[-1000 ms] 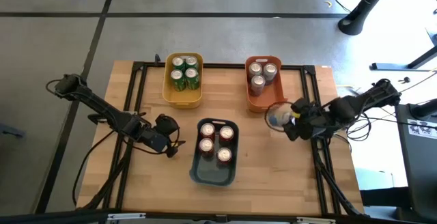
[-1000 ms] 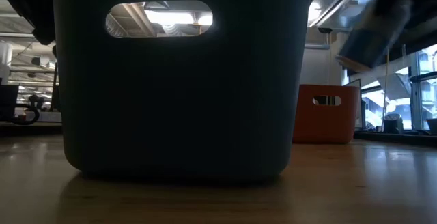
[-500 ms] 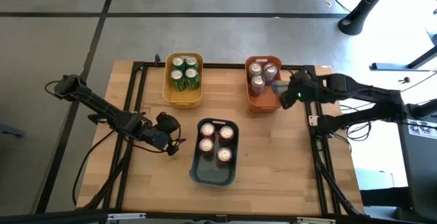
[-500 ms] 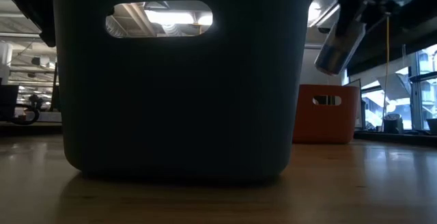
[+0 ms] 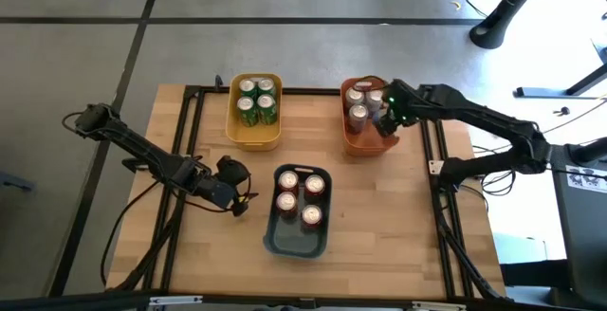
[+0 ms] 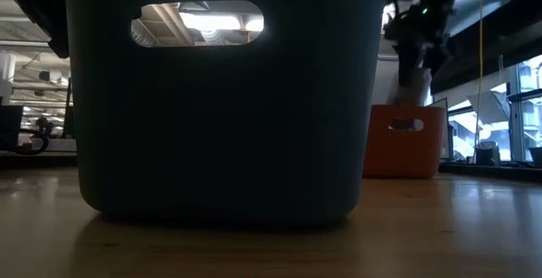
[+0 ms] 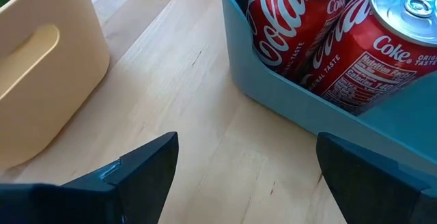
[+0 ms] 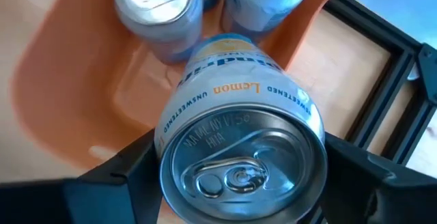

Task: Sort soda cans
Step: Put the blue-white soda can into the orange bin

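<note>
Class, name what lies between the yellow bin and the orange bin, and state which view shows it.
Only bare wooden tabletop separates the yellow bin from the orange bin; the high view shows it.

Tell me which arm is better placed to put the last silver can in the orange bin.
Right. The right gripper holds the silver can over the orange bin.

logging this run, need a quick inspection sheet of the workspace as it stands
Surface: wooden table, black frame rails.
Job's things: four green cans in yellow plastic bin; four red cans in blue-grey plastic bin; three silver-grey cans in orange plastic bin; fourth silver-grey lemon can held over it.
Clutter: nothing seen.
Grippers: right gripper shut on that can; left gripper open, beside the blue-grey bin.
Cables: bundles along both arms.
Surroundings: grey floor, black stand base.
</note>
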Robot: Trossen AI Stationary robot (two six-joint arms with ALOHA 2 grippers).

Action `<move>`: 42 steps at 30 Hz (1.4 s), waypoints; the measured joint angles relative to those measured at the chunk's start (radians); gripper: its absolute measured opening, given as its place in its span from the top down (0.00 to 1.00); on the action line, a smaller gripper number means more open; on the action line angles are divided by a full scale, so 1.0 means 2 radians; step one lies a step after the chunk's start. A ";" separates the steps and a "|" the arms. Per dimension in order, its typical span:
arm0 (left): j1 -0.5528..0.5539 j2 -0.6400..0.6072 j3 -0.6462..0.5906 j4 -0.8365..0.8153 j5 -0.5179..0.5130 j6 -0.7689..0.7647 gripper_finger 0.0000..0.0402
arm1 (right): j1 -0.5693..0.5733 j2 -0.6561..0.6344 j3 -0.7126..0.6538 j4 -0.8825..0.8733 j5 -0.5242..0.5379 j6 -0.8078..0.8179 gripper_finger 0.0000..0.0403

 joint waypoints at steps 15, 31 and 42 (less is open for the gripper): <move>0.000 0.000 0.000 -0.001 0.000 -0.004 0.17 | -0.043 0.127 0.000 0.048 -0.025 -0.069 0.30; 0.000 0.000 0.000 -0.001 0.000 -0.004 0.17 | -0.042 0.173 0.000 0.080 -0.021 -0.096 0.09; 0.000 0.000 0.000 -0.001 0.000 -0.004 0.17 | -0.042 0.170 0.045 0.019 -0.014 -0.116 0.02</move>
